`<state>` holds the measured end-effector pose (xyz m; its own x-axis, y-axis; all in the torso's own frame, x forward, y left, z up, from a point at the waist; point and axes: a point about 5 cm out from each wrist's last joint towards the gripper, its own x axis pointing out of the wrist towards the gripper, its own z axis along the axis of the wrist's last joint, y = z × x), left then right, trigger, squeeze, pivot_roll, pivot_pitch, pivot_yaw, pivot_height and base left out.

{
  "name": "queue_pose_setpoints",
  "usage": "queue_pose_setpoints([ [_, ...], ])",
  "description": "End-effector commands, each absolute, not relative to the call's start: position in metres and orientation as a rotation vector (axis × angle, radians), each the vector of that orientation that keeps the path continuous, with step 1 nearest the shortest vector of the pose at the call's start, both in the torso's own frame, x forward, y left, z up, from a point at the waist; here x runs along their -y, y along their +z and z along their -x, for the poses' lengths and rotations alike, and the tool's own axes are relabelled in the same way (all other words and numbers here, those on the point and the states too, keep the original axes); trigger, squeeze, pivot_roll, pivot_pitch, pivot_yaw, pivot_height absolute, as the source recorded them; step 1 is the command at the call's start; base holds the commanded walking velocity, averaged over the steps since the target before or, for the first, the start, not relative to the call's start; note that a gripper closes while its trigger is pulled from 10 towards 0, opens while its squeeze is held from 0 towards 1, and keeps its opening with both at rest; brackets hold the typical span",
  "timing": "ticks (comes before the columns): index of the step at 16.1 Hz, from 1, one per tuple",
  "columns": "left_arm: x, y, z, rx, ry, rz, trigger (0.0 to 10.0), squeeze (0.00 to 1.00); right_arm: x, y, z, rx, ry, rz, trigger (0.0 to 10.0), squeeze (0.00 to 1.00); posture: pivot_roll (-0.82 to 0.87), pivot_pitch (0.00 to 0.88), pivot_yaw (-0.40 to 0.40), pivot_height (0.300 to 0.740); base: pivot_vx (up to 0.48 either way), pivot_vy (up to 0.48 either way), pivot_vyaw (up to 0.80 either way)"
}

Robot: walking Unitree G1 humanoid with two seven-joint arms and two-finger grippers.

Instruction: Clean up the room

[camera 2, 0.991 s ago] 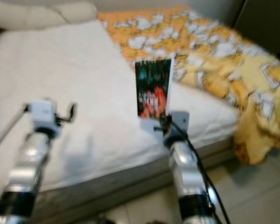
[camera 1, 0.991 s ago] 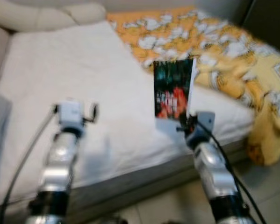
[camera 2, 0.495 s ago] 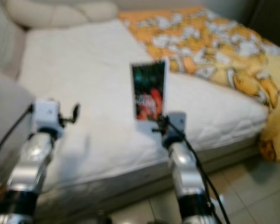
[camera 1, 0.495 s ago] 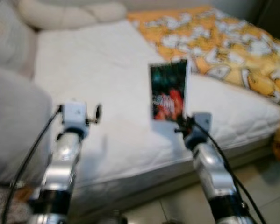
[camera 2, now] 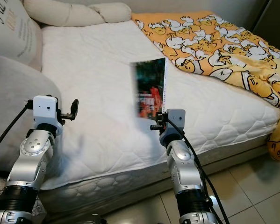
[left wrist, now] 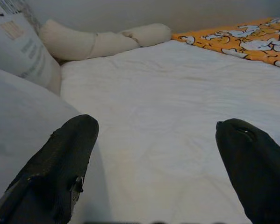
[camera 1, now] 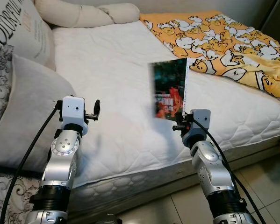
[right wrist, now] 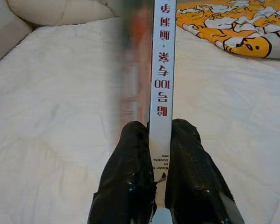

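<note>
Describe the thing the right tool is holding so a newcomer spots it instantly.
Find the white mattress with the orange duck blanket. Above its near edge, the right tool pinches a thin book upright: dark green-and-red cover, white spine, the one thing off the bed.

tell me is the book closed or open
Closed: the right gripper pinches the book by its white spine, held upright above the bed.

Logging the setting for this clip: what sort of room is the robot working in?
Most likely a bedroom. A bed with a white quilted mattress takes up most of the scene, an orange duck-print blanket lies across its far side, and cream and grey pillows sit at its head.
</note>
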<state>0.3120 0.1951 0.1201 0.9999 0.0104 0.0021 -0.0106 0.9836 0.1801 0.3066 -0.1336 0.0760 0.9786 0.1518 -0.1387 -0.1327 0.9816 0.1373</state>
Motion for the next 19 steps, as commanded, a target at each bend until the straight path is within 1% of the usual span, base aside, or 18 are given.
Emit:
queue_pose_setpoints([
  [1, -0.193, 0.122, -0.315, 0.007, 0.0, -0.194, 10.0, 0.0, 0.141, 0.086, -0.313, -0.107, 0.125, -0.117, 10.0, 0.0, 0.1, 0.0, -0.025, 0.74, 0.0, 0.0, 0.0],
  [2, -0.192, 0.123, -0.316, 0.009, -0.005, -0.195, 10.0, 0.0, 0.14, 0.086, -0.312, -0.11, 0.137, -0.103, 10.0, 0.0, 0.09, 0.0, -0.02, 0.74, 0.0, 0.0, 0.0],
  [9, -0.184, 0.127, -0.318, 0.051, -0.066, -0.205, 10.0, 0.0, 0.14, 0.087, -0.313, -0.102, 0.172, -0.051, 10.0, 0.0, 0.08, 0.0, -0.005, 0.74, 0.0, 0.0, 0.8],
  [11, -0.183, 0.127, -0.318, 0.053, -0.074, -0.194, 10.0, 0.0, 0.138, 0.089, -0.313, -0.099, 0.202, -0.024, 10.0, 0.0, 0.08, 0.0, -0.004, 0.74, 0.279, 0.0, 0.8],
  [15, -0.18, 0.126, -0.318, 0.055, -0.093, -0.184, 10.0, 0.0, 0.14, 0.088, -0.312, -0.108, 0.216, -0.025, 10.0, 0.0, 0.09, 0.0, -0.011, 0.74, 0.293, 0.0, 0.8],
  [19, -0.179, 0.126, -0.317, 0.06, -0.102, -0.181, 10.0, 0.0, 0.145, 0.086, -0.313, -0.125, 0.209, -0.047, 10.0, 0.0, 0.09, 0.0, -0.019, 0.74, 0.291, 0.0, 0.0],
])
